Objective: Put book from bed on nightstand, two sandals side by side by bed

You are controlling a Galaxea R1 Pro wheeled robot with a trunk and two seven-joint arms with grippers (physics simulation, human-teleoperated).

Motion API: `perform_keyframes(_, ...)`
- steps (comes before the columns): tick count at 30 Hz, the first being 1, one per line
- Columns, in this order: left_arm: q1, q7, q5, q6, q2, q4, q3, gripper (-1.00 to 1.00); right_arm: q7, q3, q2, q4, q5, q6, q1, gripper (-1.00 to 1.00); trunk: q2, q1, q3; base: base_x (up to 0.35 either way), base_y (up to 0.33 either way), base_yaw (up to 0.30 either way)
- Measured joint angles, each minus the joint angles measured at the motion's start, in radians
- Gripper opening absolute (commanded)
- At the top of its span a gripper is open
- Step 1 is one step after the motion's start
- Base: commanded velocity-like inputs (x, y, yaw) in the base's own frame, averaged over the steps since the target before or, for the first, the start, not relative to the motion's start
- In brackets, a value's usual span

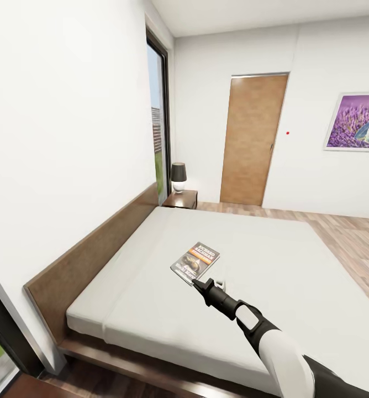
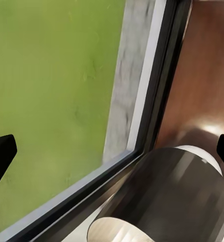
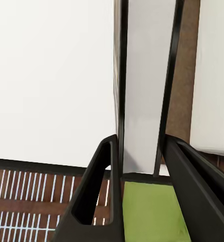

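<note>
Book (image 1: 195, 260) mid-bed (image 1: 273, 260), right pincer (image 1: 198, 283) near it, grip unclear, left pincer (image 2: 112, 151) open.

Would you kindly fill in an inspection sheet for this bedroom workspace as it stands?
Surface: bed, off-white mattress, flat.
Job's things: book mid-bed; nightstand past the headboard's far end, carrying a lamp.
Clutter: nothing seen.
Tools: right tool near the book, grip unclear; left tool open above a lampshade.
Cables: nothing seen.
Surroundings: wooden door, lavender picture, window.
</note>
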Motion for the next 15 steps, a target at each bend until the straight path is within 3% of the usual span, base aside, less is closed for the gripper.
perform_keyframes(15,0.000,0.000,0.001,0.000,0.000,-0.001,0.000,1.00,0.000,0.000,0.000,0.000,0.000,0.004,0.000,-1.00,0.000,0.000,0.000,0.000,0.000,0.000)
